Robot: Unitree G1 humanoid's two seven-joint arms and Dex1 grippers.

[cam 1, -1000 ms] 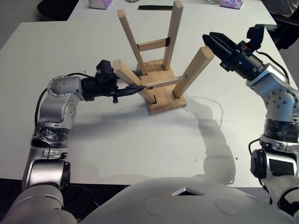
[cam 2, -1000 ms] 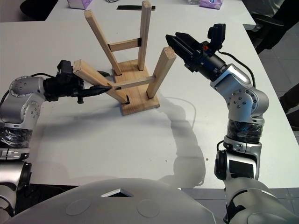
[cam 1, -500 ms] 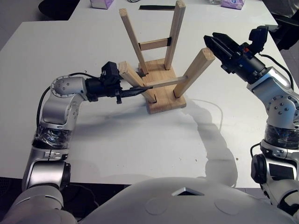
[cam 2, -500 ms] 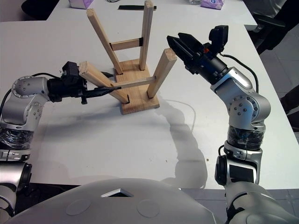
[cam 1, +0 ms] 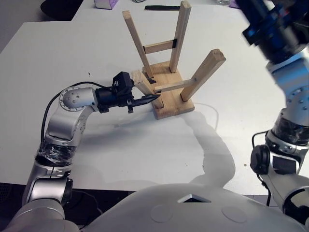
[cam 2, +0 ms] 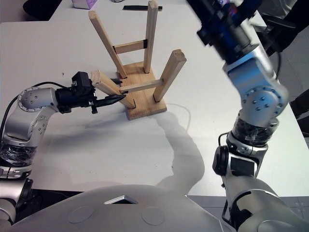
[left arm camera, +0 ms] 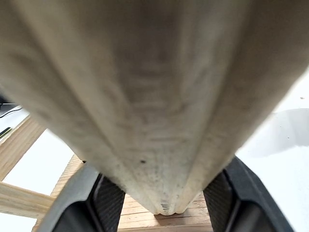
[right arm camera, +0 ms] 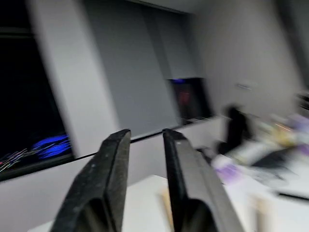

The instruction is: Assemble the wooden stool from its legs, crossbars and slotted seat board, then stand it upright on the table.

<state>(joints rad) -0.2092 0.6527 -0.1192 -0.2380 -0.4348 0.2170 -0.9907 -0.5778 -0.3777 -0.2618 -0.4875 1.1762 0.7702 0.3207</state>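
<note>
Moved: right arm has swung up and away from the near-right leg (cam 1: 203, 72), whose top it hovered beside a second ago; left gripper (cam 1: 153, 98) has tilted the near-left leg (cam 1: 143, 83) inward
Left claw: closed round the near-left leg about halfway up, just beside where it meets the near crossbar; in the wrist view the leg runs between the two dark fingers (left arm camera: 108, 203), hugged on both sides
Right claw: right gripper (right arm camera: 145, 134) is raised high on the right and points out into the room, fingers a narrow gap apart with nothing between them
Stool: upside down near the middle of the white table (cam 1: 145, 145), seat board flat on the top, four legs up
Legs: far-left leg (cam 1: 137, 43) and far-right leg (cam 1: 179, 34) stand steep, spreading apart toward their tops; the near pair splays outward
Crossbars: far crossbar (cam 1: 158, 46) joins the far pair; near crossbar (cam 1: 171, 86) runs between the near pair
Far edge: purple box (cam 1: 104, 4) and black strip (cam 1: 160, 7)
</note>
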